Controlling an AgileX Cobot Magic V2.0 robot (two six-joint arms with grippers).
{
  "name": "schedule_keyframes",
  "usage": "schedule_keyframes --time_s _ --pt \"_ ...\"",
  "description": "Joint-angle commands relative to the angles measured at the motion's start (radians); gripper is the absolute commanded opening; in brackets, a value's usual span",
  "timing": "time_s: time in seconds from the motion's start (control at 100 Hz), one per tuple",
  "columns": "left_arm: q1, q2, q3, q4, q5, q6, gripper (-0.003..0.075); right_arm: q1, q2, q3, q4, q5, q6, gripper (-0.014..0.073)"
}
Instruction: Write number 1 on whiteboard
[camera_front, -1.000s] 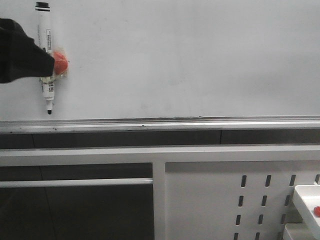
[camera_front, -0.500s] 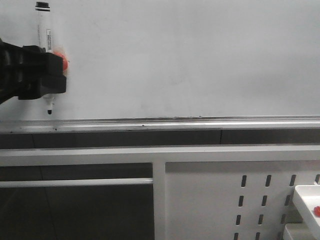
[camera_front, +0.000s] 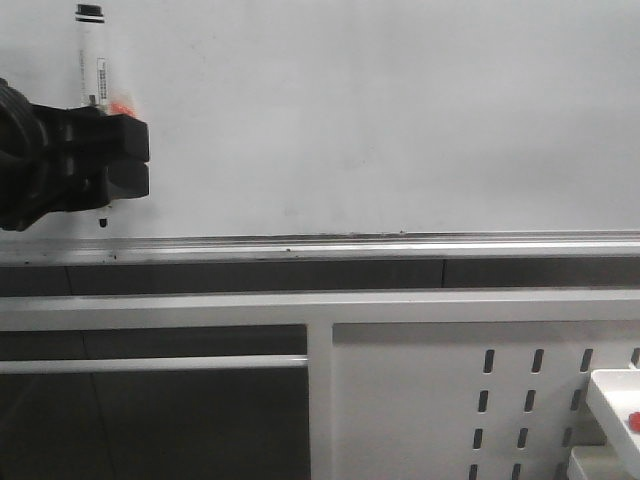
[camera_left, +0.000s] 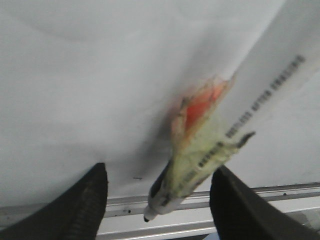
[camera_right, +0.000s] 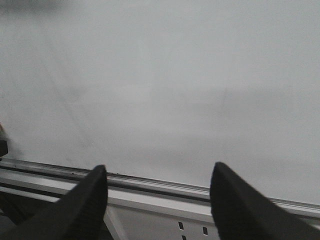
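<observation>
The left gripper (camera_front: 125, 165), jaws spread wide and empty, is closing in around the marker pen (camera_front: 93, 75) hanging upright at the whiteboard (camera_front: 380, 120)'s left side. No number 1 is showing on the board. The right gripper (camera_right: 157, 200) is idling open; next, the left jaws need to clamp the pen.

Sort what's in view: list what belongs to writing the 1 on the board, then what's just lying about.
For the job:
- whiteboard, no stroke on it yet
- marker pen, stuck upright on the board
- left gripper, open around the pen

Lying about:
- red blob on the pen
- perforated panel
- white tray
</observation>
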Motion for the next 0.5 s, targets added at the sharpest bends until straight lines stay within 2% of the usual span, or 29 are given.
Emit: schedule_keyframes --time_s 0.0,0.19,0.49 --pt "-0.002 -0.018 -0.041 0.043 -0.149 -0.012 0.0421 0.001 0.014 -0.034 -0.004 -0.067 -0.012 0.0400" --pt "-0.011 -0.018 -0.041 0.068 -0.157 -0.012 0.0421 0.001 0.014 -0.034 -0.004 -0.067 -0.012 0.0400" --pt "-0.088 -0.018 -0.041 0.160 -0.190 -0.012 0.0421 0.001 0.014 -0.034 -0.004 -0.061 -0.012 0.0400"
